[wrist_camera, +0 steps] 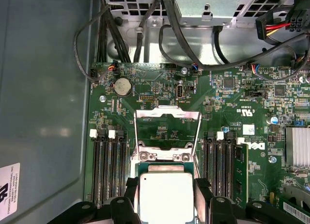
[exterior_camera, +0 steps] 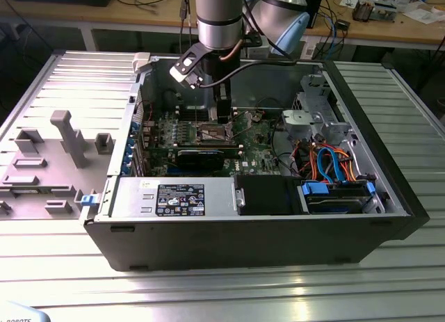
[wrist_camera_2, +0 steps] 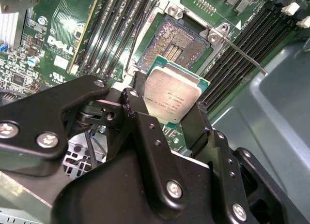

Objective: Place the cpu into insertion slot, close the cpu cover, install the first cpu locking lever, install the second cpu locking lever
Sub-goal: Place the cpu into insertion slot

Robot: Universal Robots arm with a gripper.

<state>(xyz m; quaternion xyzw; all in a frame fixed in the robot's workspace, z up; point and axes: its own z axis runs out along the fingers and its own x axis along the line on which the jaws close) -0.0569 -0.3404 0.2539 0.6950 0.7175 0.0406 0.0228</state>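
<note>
My gripper [wrist_camera_2: 169, 110] is shut on the cpu [wrist_camera_2: 173, 94], a flat silvery square with a green edge, held by two opposite sides. The cpu hangs tilted just above the insertion slot [wrist_camera_2: 177, 44], whose dark pin field lies bare. In the first wrist view the cpu [wrist_camera: 165, 197] sits between the black fingers [wrist_camera: 130, 191], covering most of the slot. The cpu cover [wrist_camera: 167, 112] stands swung open beyond it, a silvery frame with the board showing through its window. A thin locking lever [wrist_camera_2: 242, 52] sticks out free beside the slot. In the exterior view the gripper [exterior_camera: 222, 117] hangs over the slot [exterior_camera: 214, 133].
Black memory slots [wrist_camera: 109, 168] flank the socket on both sides. A graphics card [exterior_camera: 200, 157], a power supply [exterior_camera: 174, 197], a drive cage [exterior_camera: 316, 117] and orange and blue cables [exterior_camera: 327, 162] fill the open case. A grey fixture tray [exterior_camera: 49, 162] lies at the exterior view's left.
</note>
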